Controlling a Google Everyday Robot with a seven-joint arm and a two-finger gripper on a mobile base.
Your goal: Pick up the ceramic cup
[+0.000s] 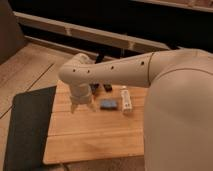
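The gripper hangs well above the light wooden slatted table, and I cannot tell whether it is wide or narrow. The small cream-white ceramic cup is out of sight, probably hidden beneath it. It should descend straight and centred, clear of the blue rectangular block.

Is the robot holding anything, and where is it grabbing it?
Cannot tell. The end effector hangs well above the wooden table, beside the blue thing.

cream-white gripper, high over pale wooden board's left part, is being blurred | small dark objects are being half-hidden behind cream tubular arm | board's right edge is being covered by rounded robot body
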